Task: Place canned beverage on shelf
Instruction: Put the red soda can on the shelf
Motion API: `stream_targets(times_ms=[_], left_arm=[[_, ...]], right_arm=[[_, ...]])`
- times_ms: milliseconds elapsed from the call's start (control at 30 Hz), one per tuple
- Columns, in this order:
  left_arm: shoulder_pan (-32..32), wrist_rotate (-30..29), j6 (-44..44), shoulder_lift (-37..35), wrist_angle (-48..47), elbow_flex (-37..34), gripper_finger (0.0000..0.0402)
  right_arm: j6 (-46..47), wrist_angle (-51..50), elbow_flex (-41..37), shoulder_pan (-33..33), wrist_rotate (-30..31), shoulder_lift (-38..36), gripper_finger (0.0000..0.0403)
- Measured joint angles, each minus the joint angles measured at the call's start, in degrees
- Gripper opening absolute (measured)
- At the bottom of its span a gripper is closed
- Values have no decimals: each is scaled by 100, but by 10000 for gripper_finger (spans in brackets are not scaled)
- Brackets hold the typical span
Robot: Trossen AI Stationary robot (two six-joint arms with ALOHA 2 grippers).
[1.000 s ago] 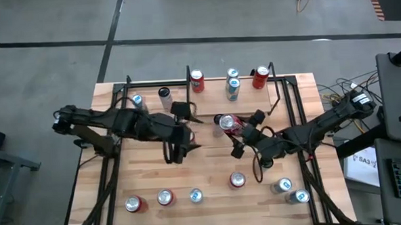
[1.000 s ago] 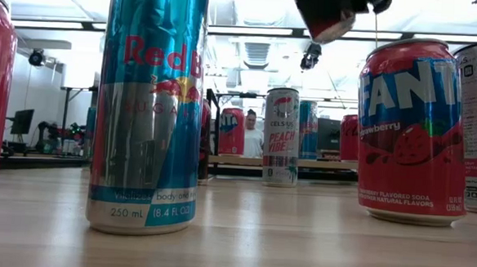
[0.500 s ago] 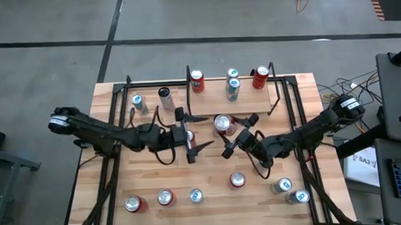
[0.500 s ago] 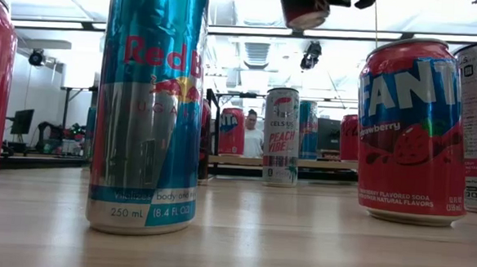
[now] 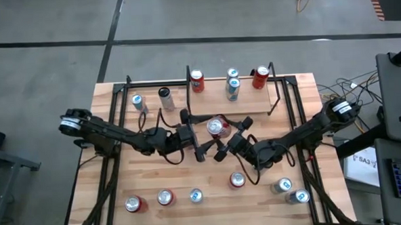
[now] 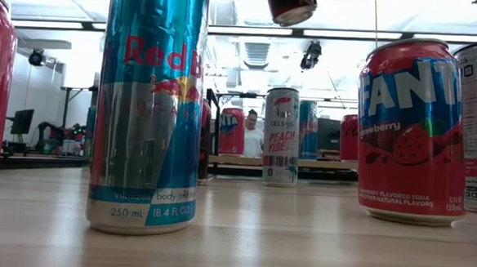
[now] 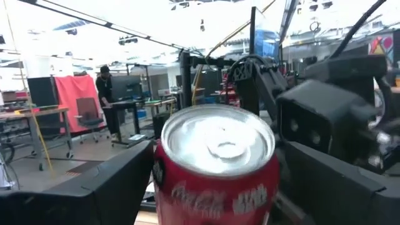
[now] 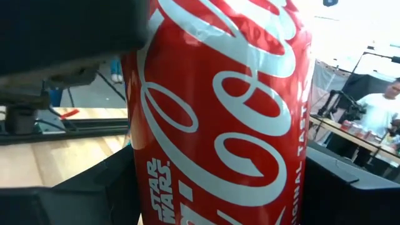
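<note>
A red Coca-Cola can (image 5: pixel 217 127) hangs upright above the middle of the table, its base (image 6: pixel 290 4) clear of the wood. My right gripper (image 5: pixel 227 134) reaches in from the table's right and is shut on it. My left gripper (image 5: pixel 205 134) comes level from the table's left and stands open, one finger (image 7: pixel 94 187) on each side of the can's upper part (image 7: pixel 215 156). The shelf (image 5: pixel 251 102), a light board with black rails, stands at the table's far side just beyond the can and bears four cans. My right gripper pinches the can's side wall (image 8: pixel 156 187) between its two fingers (image 8: pixel 81 194), which come about level from the table's right. The can is lifted clear of the table, top up. My left gripper's fingers flank the same can; I cannot tell whether they touch it.
On the shelf stand a red can (image 5: pixel 197 80), two teal cans (image 5: pixel 232 87) and another red can (image 5: pixel 260 76). Two cans (image 5: pixel 138 102) stand at the table's far left. Several more cans (image 5: pixel 195 195) line its near edge. Black frame rails (image 5: pixel 114 150) run along both sides.
My left gripper has turned, moving toward the table's right until its fingers flank the can. My right gripper has carried the can a little toward the table's left; the can stays upright and clear.
</note>
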Motion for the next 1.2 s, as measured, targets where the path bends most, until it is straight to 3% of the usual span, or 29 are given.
stream_targets(times_ms=[333, 567, 700, 767, 933, 1067, 1200], left_arm=[[23, -102, 61, 357, 108, 308, 343], [21, -173, 140, 363, 104, 326, 285], [21, -172, 141, 353, 78, 325, 285], [20, -166, 157, 297, -20, 325, 285], [2, 50, 312, -175, -817, 314, 285], [4, 231, 493, -871, -1810, 314, 285], [9, 1191, 581, -1568, -2719, 256, 285]], right_arm=[[123, 10, -1, -26, 91, 8, 289], [66, 9, -1, -26, 123, 8, 289], [73, -9, -1, -26, 127, 8, 289], [75, -20, -1, -19, 120, 8, 311], [90, -36, 1, 107, 18, -66, 386], [90, -35, 1, 359, 134, -226, 387], [73, -169, 1, 676, 187, -454, 387]])
